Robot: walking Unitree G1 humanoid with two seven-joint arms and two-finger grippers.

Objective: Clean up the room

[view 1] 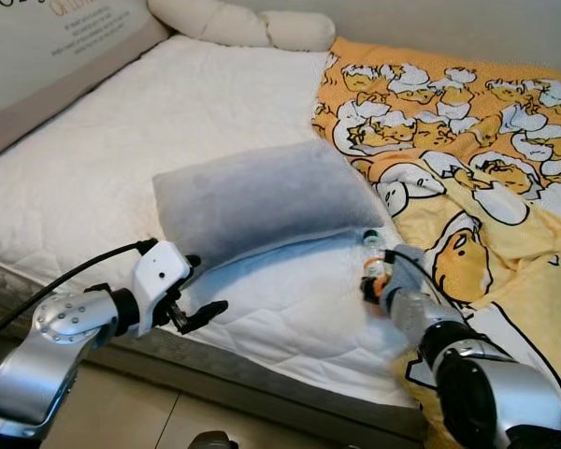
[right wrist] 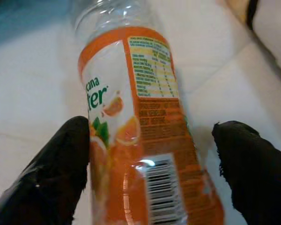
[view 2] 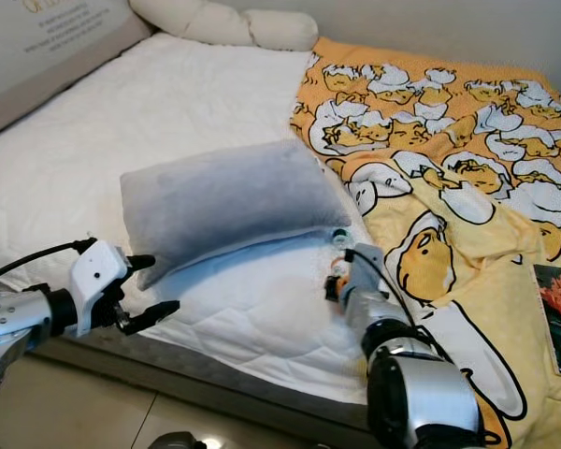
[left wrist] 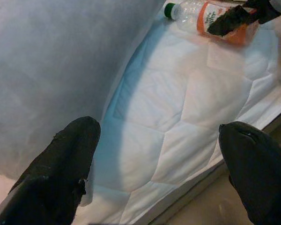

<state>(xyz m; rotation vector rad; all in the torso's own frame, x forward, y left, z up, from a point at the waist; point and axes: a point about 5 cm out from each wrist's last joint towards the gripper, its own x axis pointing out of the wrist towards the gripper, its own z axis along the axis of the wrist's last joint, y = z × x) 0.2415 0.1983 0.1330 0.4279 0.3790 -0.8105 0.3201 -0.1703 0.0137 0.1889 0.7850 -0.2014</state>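
Stage of task: we judge the clean-up barely begun; the plastic bottle (right wrist: 140,136) lies on the white quilted mattress (view 1: 103,168), not yet lifted.
Remaining work: we expect the bottle must be gripped, raised and carried off the bed; the grey pillow (view 1: 262,201) and the yellow cartoon blanket (view 1: 467,140) may also want tidying.
Bottle, position: lower centre-right of the left eye view, just beside the pillow's lower right corner and near the blanket's edge; it lies on its side, with a green cap, a clear upper body and an orange label.
Right gripper (right wrist: 152,178): we see its fingers spread wide, one on each side of the labelled body, gripping nothing; whether a finger touches the label we cannot tell.
Left gripper (left wrist: 157,168): lower left of the left eye view, fingers parted and empty, at the mattress edge just below the pillow, well apart from the bottle.
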